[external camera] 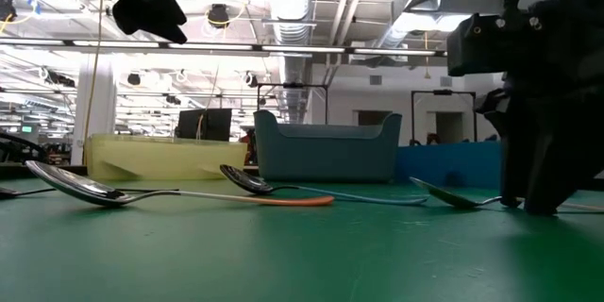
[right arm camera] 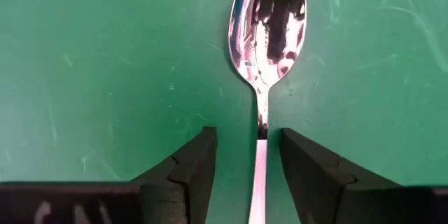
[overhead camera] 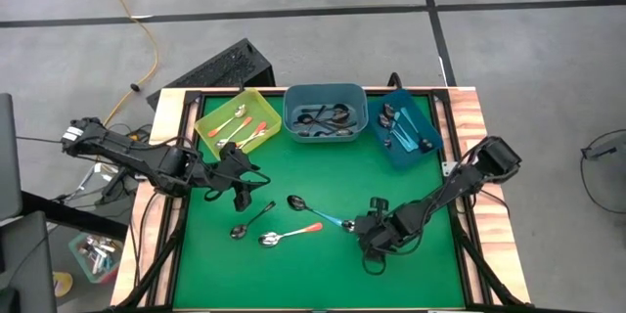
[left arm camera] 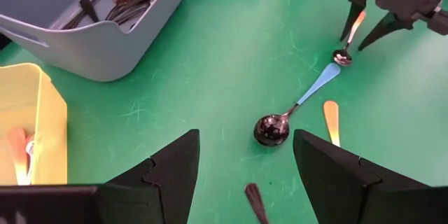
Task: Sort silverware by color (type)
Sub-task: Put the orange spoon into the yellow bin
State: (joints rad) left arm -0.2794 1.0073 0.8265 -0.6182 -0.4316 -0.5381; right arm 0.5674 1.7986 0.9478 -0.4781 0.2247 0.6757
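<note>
both sets of jaws stand apart. the right gripper [right arm camera: 246, 171] is low over the green table [overhead camera: 323, 274], its fingers either side of a spoon's [right arm camera: 266, 49] thin neck without clamping it; the polished oval bowl mirrors the ceiling. the left gripper [left arm camera: 245, 175] hovers near the yellow bin [overhead camera: 238, 122], holding nothing. taking the grey-blue bin [overhead camera: 325, 111] as landmark: three spoons lie loose on the mat in front of it, a light-blue-handled spoon [overhead camera: 318, 210], an orange-handled spoon [overhead camera: 290, 236] and a dark metal spoon [overhead camera: 251, 221]. inside it, dark metal spoons [overhead camera: 328, 117] lie jumbled. the yellow bin to its left holds orange-handled spoons [overhead camera: 245, 129]; the dark blue bin [overhead camera: 406, 129] to its right holds blue-handled spoons [overhead camera: 401, 127]. all three bins look like smooth plastic.
</note>
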